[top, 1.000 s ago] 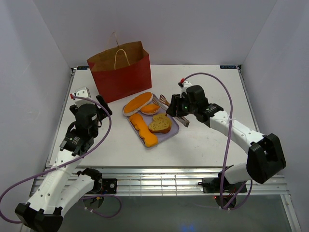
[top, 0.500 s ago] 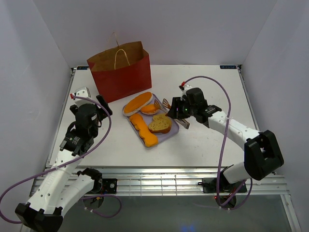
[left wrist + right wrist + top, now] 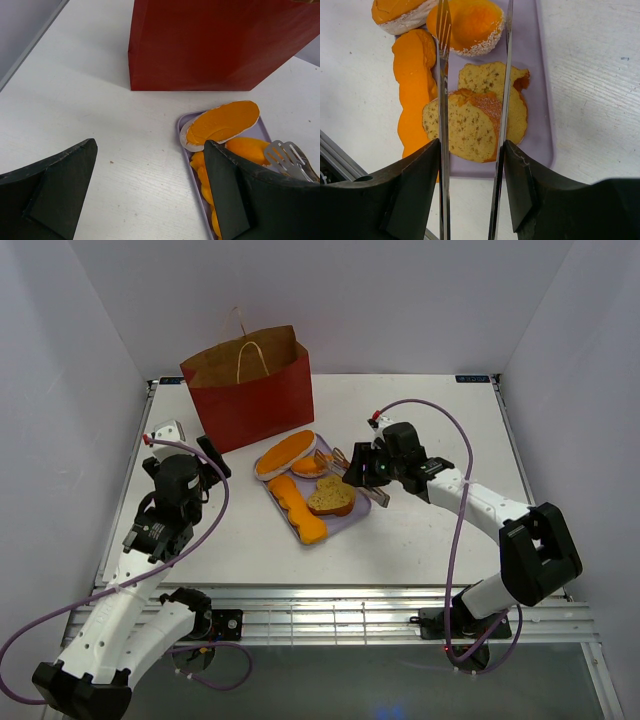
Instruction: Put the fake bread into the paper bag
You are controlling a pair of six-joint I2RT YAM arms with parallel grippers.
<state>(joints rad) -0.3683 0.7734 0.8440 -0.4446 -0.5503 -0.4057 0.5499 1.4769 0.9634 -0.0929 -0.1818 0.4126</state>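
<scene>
The fake bread lies on a lavender tray (image 3: 360, 511): a long orange loaf (image 3: 285, 452), a round bun (image 3: 310, 465), a wavy orange piece (image 3: 297, 508) and two speckled slices (image 3: 331, 496). The red paper bag (image 3: 255, 400) stands upright and open behind the tray. My right gripper (image 3: 362, 475) is part open around long metal tongs (image 3: 443, 100). The tong arms are spread over the slices (image 3: 465, 130), and their tips reach the bun (image 3: 470, 25). My left gripper (image 3: 205, 455) is open and empty left of the tray, above bare table (image 3: 150, 200), facing the bag (image 3: 215, 45).
The tray's near rim (image 3: 181, 125) lies just right of my left fingers. White walls close in the table on the left, the back and the right. A metal rail runs along the table's front edge (image 3: 340, 600).
My right gripper has moved down a little with the tongs. The left arm has barely moved.
</scene>
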